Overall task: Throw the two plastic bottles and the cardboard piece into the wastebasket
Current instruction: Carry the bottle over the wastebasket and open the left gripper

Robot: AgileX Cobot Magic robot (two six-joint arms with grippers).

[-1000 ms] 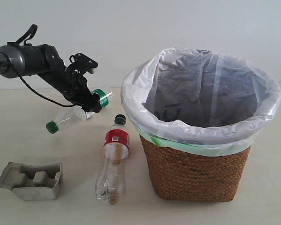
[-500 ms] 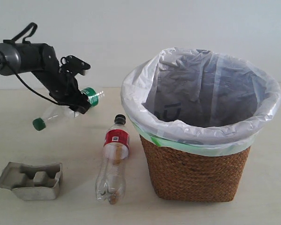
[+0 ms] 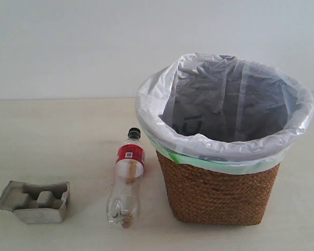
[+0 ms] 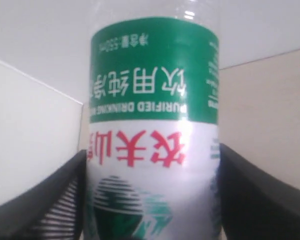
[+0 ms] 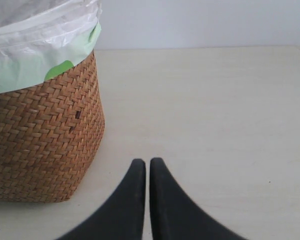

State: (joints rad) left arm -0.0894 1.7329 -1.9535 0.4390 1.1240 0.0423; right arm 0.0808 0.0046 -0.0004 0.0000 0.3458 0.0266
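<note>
The green-label bottle (image 4: 152, 125) fills the left wrist view, clamped between the two black fingers (image 4: 50, 200) of my left gripper (image 4: 152, 195); this arm and bottle are outside the exterior view. The red-label bottle with black cap (image 3: 126, 175) lies on the table just left of the wicker wastebasket (image 3: 220, 193). At the front left sits the grey pulp cardboard piece (image 3: 35, 201). My right gripper (image 5: 147, 164) is shut and empty, low over the table beside the wastebasket (image 5: 40, 145).
The white bag lining (image 3: 225, 104) bulges over the basket's rim with a green edge. A pale wall stands behind the beige table (image 3: 57, 136).
My left arm has lifted the green-label bottle up until both left the exterior view. The other things have not moved.
</note>
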